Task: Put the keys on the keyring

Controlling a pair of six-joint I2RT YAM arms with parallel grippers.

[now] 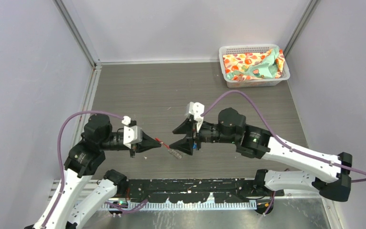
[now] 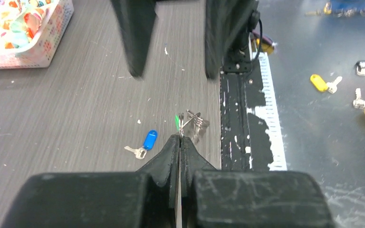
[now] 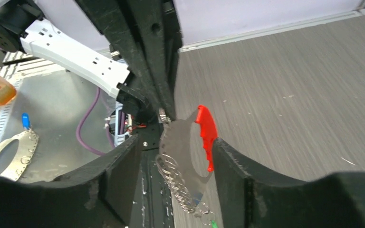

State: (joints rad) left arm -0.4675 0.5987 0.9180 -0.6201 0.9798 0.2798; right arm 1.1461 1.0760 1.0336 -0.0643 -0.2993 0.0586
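My left gripper [image 1: 155, 141] is shut on the keyring [image 1: 167, 148] and holds it above the table; its red tag [image 1: 159, 140] sits at the fingertips. In the left wrist view the shut gripper [image 2: 180, 137] pinches the keyring [image 2: 196, 126], with the green key [image 2: 177, 122] beside it. The blue key [image 2: 147, 141] lies on the table below. My right gripper [image 1: 174, 137] is open, one finger on each side of the ring. In the right wrist view the open gripper [image 3: 176, 142] brackets the red tag [image 3: 206, 128] and wire loops [image 3: 175, 183]. The green key [image 3: 214, 223] hangs at the bottom of the loops.
A white basket [image 1: 228, 78] with colourful cloth stands at the back right. A black rail [image 1: 195, 186] runs along the near table edge. Beyond it, on the lower floor, lie a yellow-headed key [image 2: 319, 82] and other loose keys.
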